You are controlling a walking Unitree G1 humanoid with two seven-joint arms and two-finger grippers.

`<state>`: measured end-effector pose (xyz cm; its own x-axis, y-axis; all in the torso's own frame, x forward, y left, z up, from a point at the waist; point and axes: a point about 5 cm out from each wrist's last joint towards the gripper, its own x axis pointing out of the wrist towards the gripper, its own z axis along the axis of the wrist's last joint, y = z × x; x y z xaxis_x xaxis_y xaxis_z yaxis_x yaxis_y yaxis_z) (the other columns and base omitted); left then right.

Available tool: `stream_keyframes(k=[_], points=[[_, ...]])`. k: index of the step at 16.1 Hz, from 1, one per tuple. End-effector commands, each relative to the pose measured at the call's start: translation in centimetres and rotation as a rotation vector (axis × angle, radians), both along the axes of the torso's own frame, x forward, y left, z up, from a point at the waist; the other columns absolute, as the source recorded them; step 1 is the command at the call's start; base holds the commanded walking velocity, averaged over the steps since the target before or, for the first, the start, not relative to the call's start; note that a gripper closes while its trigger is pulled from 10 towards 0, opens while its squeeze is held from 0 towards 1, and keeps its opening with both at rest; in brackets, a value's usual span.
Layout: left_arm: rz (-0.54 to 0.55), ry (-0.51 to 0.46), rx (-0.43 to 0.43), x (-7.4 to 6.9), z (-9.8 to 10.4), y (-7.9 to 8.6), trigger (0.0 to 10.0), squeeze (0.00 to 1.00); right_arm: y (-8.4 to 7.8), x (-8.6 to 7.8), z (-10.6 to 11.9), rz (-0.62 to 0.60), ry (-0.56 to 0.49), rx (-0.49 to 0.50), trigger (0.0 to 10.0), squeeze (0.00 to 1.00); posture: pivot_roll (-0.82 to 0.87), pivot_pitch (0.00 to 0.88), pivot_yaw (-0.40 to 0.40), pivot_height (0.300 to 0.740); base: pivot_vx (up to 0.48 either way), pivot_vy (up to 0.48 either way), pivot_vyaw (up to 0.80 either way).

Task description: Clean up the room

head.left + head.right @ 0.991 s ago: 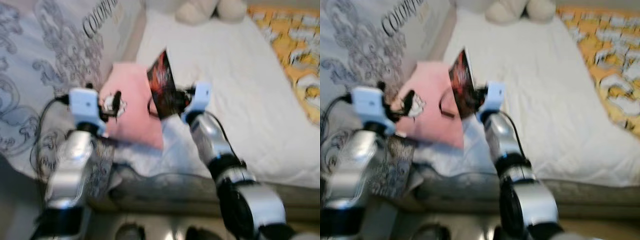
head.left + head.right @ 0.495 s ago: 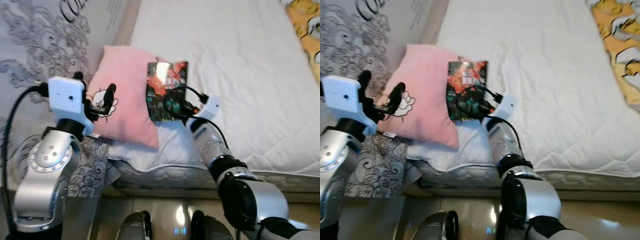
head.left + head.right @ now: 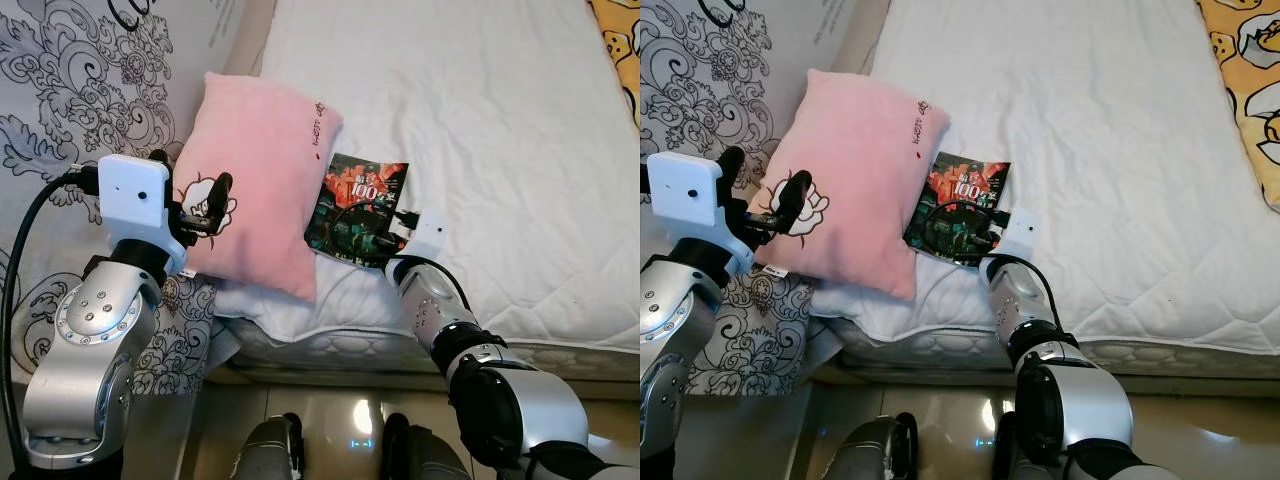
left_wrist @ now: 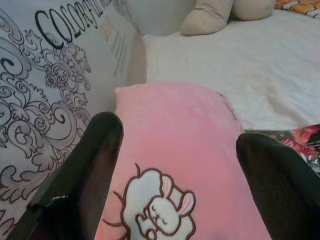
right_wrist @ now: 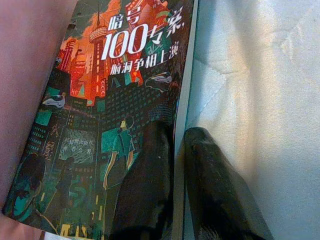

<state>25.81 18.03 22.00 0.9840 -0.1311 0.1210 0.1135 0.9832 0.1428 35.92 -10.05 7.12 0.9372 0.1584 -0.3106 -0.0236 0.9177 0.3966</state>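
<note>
bed (image 3: 480, 120) first, big and white, with a quilted cover. we stand at its near edge and look down. a yellow blanket (image 3: 1245, 90) lies at the far right side. a grey sheet (image 3: 60, 90) with black swirls hangs on our left.

next the pink pillow (image 3: 255, 180), with a small bunny on it. it lies at the near left corner of the bed.

then our arms. our left gripper (image 3: 190, 205) hangs just before the bunny end of the pillow. its fingers (image 4: 92, 165) are spread wide, with nothing between them, one to each side of the pillow end.

then the book (image 3: 357, 205). it has a dark cover with red and green and the number 100. it lies flat on the bed, its left edge against the pillow. our right gripper (image 5: 172, 175) is at the book's right edge. one finger lies on the cover and the other by the edge, with a thin gap. we think it pinches the cover edge.

what could go wrong? if we lift with that thin hold, the book may flop open or slip out. if the left gripper shuts and pulls the pillow now, the pillow may push the book. if the right arm pulls hard, the cover may bend or tear.
</note>
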Motion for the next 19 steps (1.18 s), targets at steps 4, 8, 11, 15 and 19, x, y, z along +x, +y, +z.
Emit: stream_keyframes(k=[4, 8, 11, 15, 19], points=[[0.013, 0.01, -0.044, 0.0, 0.1, -0.4, 10.0, 0.0, 0.7, -1.5, -2.3, 0.072, 0.105, -0.098, 10.0, 0.05, 0.35, 0.259, 0.111, 0.736, 0.0, 0.0, 0.0], [0.025, 0.024, -0.104, 0.3, -0.5, -1.2, 10.0, 0.0, -1.8, 0.4, 0.3, 0.054, 0.008, -0.221, 10.0, 1.0, 0.32, 0.229, 0.085, 0.736, 0.0, 0.0, 0.0], [0.024, 0.01, -0.102, 1.1, -0.6, -1.3, 10.0, 0.0, -1.1, 0.8, 1.1, 0.081, -0.047, -0.248, 10.0, 1.0, 0.29, 0.188, 0.067, 0.736, 0.0, 0.0, 0.0], [0.009, -0.007, -0.113, 2.1, -1.1, -2.0, 10.0, 0.0, -1.3, 0.9, 2.1, 0.09, -0.174, -0.301, 10.0, 1.0, 0.19, 0.087, 0.038, 0.736, 0.0, 0.0, 0.0], [-0.019, -0.011, -0.11, 4.0, -2.7, -3.5, 10.0, 0.0, -3.8, -1.1, 3.2, 0.054, -0.431, -0.432, 10.0, 1.0, 0.08, 0.0, -0.009, 0.736, 0.0, 0.0, 0.0]])
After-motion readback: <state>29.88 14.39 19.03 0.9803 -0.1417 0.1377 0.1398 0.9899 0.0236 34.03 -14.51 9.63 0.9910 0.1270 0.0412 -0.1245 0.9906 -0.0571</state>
